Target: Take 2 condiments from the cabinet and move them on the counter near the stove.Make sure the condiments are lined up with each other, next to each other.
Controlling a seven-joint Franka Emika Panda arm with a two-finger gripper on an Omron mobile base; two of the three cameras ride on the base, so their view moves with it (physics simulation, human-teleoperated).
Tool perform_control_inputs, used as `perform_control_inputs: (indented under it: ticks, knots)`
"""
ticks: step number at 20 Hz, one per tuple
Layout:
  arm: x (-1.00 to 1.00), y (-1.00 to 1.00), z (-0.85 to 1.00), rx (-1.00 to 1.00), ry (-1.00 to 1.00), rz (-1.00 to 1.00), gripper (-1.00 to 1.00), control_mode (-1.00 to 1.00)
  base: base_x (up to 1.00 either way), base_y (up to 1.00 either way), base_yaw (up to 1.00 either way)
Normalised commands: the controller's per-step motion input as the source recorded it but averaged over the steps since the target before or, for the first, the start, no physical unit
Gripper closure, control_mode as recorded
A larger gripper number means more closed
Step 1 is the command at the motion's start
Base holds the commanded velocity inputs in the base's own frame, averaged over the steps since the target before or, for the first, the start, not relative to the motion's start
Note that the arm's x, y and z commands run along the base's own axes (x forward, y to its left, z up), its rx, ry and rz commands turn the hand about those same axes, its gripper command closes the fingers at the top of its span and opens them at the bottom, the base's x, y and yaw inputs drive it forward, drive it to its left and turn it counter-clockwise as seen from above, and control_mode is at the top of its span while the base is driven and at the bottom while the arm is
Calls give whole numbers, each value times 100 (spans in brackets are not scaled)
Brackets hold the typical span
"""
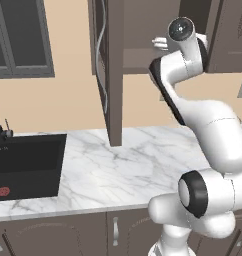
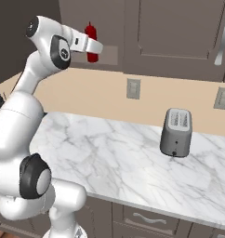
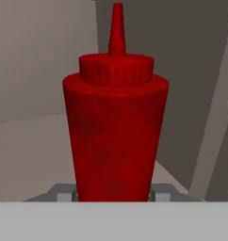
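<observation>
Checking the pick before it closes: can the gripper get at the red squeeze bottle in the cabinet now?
Probably yes: the cabinet stands open, the gripper is already at the red squeeze bottle, a finger on each side, nothing between.

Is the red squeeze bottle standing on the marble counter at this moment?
No. In the right base view the red squeeze bottle stands upright up at the cabinet, well above the counter, with the gripper at it.

arm raised high, wrist level; gripper [image 3: 114,194] fingers set wide apart
</observation>
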Motion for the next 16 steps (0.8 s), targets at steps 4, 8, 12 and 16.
perform_control_inputs:
  ticks: [4, 8, 12, 16]
  knots:
    - [-100, -15, 18, -1, 2, 22, 100, -100, 0, 0, 0]
    - [-100, -8, 2, -4, 4, 37, 100, -100, 0, 0, 0]
    - [-100, 0, 0, -6, 1, 42, 100, -100, 0, 0, 0]
    - [-100, 0, 0, -1, 0, 35, 100, -100, 0, 0, 0]
